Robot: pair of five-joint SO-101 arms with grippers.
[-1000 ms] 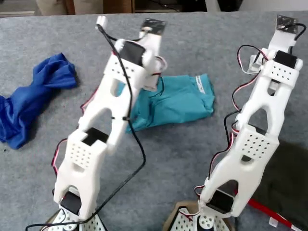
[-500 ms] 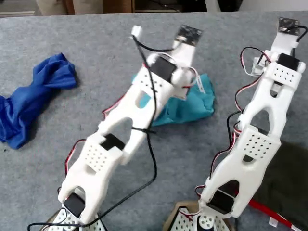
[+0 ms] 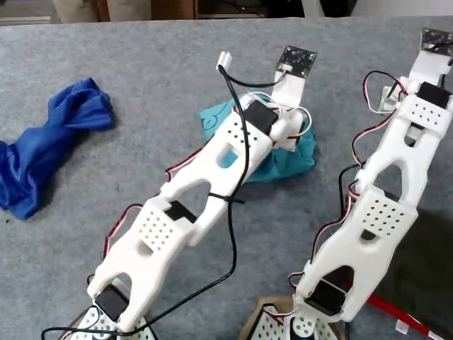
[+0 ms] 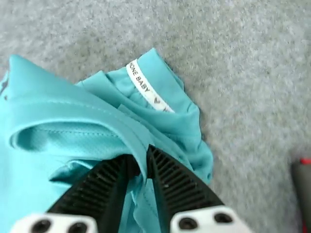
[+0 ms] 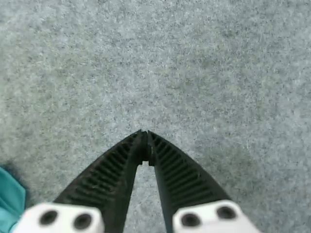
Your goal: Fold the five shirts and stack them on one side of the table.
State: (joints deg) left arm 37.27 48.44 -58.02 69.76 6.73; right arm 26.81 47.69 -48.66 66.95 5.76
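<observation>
Teal shirt [image 4: 58,111] — in left pincer [image 4: 141,159]

The teal shirt [image 3: 287,161] lies bunched near the middle of the table [image 3: 141,64], its folds piled on each other, the white neck label [image 4: 146,87] facing up. One raised fold is pinched in the left gripper [image 4: 137,162]. The blue shirt [image 3: 49,142] lies crumpled in a long heap at the left side, well apart
</observation>
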